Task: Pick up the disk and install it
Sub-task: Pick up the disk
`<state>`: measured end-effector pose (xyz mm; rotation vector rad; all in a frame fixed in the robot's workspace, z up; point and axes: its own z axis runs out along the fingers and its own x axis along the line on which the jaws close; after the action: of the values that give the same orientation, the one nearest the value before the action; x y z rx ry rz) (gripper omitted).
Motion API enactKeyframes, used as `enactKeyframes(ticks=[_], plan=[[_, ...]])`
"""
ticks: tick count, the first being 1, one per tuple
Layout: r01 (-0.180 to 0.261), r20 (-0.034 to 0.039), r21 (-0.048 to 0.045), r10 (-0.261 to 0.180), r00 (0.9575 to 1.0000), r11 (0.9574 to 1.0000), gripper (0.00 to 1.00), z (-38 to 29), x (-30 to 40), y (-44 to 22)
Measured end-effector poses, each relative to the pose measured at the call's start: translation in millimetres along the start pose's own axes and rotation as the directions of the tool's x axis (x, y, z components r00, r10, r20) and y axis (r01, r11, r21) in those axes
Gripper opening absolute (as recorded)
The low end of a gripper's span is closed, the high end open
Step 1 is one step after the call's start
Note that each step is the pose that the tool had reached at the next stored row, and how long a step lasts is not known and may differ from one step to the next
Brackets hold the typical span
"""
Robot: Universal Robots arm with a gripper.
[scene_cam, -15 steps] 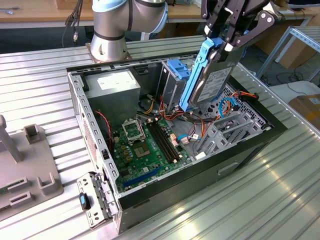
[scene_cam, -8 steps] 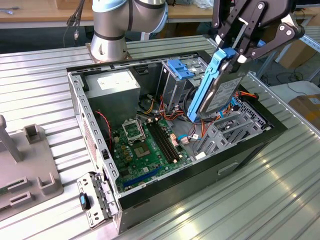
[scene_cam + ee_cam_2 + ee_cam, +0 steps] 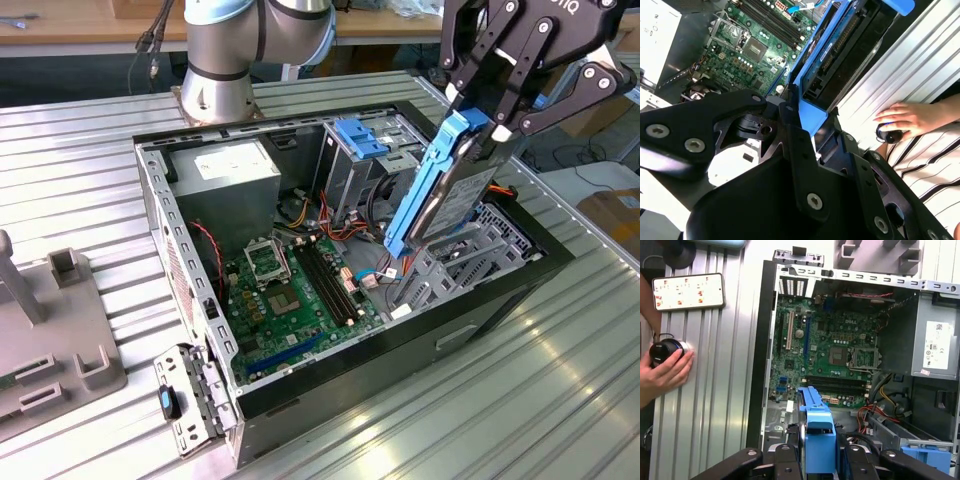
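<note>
1. Although the computer case (image 3: 150, 200) lies open, motherboard (image 3: 290, 290) exposed, installing is unfinished.
2. At its end on the exterior view's right, the gripper (image 3: 487, 118) clamps the disk (image 3: 450, 195), tilted above the drive cage (image 3: 470, 265): picked up, not seated.

On the power supply box (image 3: 935, 307), a white label (image 3: 938, 345), print too small to read
</note>
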<state>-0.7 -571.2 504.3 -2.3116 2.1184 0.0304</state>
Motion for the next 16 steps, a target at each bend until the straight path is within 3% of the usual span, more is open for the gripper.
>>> enactKeyframes(ticks=[5,7,14,16], plan=[[-0.018,0.0,0.0003,0.018,0.9998,0.9998,0.36,0.3,1.1,-9.7],[-0.021,-0.0001,0.0004,0.021,0.9998,0.9998,0.36,0.7,2.6,-17.9],[-0.037,0.0001,0.0006,0.037,0.9993,0.9993,0.36,2.5,11.2,-20.4],[-0.041,0.0001,0.0006,0.041,0.9992,0.9992,0.36,3.5,12.4,-28.2]])
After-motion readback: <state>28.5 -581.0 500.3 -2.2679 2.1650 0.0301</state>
